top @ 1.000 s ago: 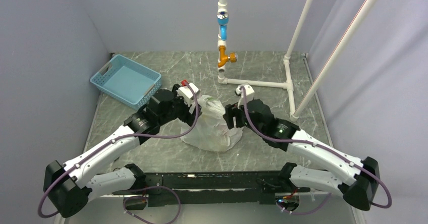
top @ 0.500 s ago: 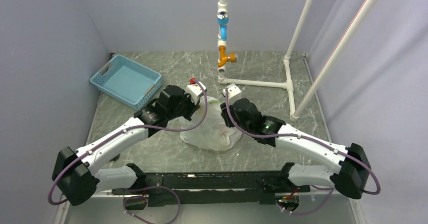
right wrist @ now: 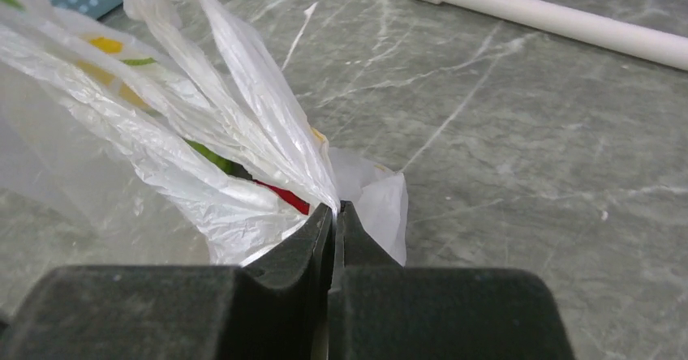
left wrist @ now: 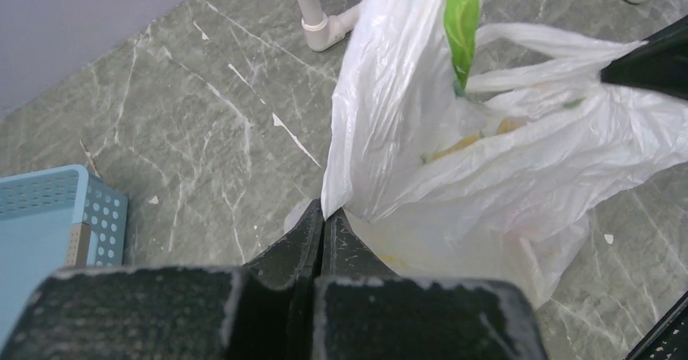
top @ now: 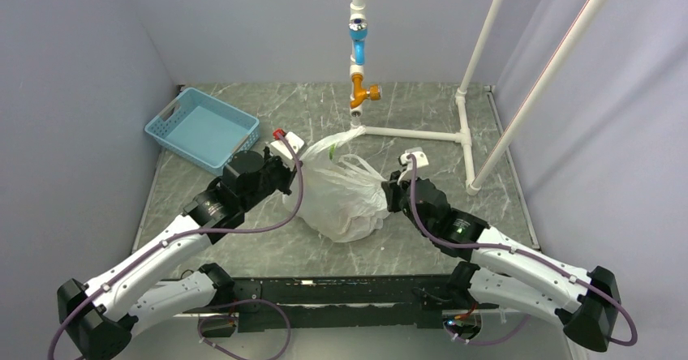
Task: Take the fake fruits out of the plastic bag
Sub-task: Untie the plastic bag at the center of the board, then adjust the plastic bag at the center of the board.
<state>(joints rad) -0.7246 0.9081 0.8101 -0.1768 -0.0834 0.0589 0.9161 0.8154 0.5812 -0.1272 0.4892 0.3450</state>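
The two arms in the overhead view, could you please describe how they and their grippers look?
Both the left arm and right arm have white link shells with bulky black joints, and a purple cable runs along each. The left gripper and right gripper are matte black wedges tapering to narrow tips, scuffed whitish along the edges.
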